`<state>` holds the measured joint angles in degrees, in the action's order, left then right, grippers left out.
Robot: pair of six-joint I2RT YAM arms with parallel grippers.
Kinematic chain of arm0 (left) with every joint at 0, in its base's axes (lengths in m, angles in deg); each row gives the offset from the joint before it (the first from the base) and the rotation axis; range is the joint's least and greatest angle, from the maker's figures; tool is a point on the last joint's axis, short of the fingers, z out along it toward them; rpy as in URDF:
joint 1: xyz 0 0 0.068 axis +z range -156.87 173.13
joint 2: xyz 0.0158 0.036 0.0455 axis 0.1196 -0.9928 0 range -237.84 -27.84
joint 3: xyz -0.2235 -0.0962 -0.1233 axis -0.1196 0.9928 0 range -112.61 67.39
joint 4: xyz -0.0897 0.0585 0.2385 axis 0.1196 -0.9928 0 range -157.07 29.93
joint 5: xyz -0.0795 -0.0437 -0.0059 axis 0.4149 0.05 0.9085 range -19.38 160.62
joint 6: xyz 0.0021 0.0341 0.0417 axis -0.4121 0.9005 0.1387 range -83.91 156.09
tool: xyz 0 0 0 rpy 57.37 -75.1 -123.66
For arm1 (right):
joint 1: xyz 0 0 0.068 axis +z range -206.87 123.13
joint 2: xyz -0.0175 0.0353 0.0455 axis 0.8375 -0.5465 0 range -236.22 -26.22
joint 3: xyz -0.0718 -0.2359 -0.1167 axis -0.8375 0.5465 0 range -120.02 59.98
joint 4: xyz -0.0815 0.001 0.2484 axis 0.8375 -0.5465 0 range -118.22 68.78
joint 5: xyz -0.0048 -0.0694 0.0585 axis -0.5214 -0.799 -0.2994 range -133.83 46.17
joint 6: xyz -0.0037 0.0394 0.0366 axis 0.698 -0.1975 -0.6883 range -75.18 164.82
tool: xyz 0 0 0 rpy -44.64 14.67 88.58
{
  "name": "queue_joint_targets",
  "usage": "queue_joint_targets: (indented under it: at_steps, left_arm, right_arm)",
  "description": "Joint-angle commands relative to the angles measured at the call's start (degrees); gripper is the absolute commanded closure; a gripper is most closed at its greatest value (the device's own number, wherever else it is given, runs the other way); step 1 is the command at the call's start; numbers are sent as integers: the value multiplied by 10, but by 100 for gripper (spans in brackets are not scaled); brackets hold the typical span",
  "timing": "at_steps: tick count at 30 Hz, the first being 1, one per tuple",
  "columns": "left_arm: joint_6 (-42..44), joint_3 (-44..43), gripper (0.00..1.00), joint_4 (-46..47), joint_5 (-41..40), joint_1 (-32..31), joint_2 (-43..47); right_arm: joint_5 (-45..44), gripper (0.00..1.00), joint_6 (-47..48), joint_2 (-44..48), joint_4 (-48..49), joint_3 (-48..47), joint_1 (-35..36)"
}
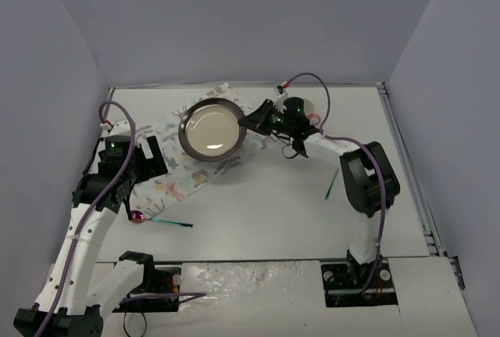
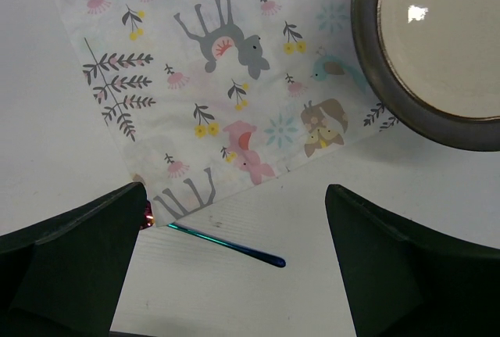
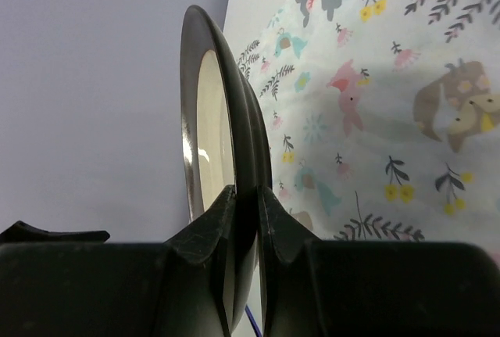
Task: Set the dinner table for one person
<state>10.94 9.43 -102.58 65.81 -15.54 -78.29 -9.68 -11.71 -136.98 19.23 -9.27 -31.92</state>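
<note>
Teal utensil (image 2: 226, 246) near placemat (image 2: 219, 79), left wrist

Glossy cream plate (image 1: 211, 128) with dark rim; matt printed cloth placemat (image 2: 226, 79).

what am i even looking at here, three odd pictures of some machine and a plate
Two robot arms stand at the near edge of a white dinner table. The wide picture looks down from above; the other two come from cameras on each arm's wrist. On the table lies a placemat printed with animals, and near its corner a thin teal utensil. The right claw is shut on the rim of a dark-rimmed plate, which sits over the placemat's far end. The left claw is open, holding nothing, above the placemat's near corner.
</note>
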Motion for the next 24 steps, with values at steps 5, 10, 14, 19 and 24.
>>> queue_joint_targets:
  at_steps: [5, 10, 14, 19, 24]
  left_arm:
    - [-8, 3, 3, -6, -14, -2, 20]
    - [-10, 10, 3, -11, -12, -2, 21]
    - [-9, 8, 3, -14, -18, -2, 24]
    - [-13, 10, 3, -21, -16, -2, 28]
    - [-18, 16, 3, -24, -14, -2, 31]
  right_arm:
    - [34, 100, -58, -82, 172, -138, 38]
    - [30, 100, -84, -125, 203, -158, 47]
    - [31, 100, -84, -151, 202, -178, 49]
    - [31, 100, -95, -178, 216, -196, 53]
    - [28, 100, -98, -200, 209, -215, 59]
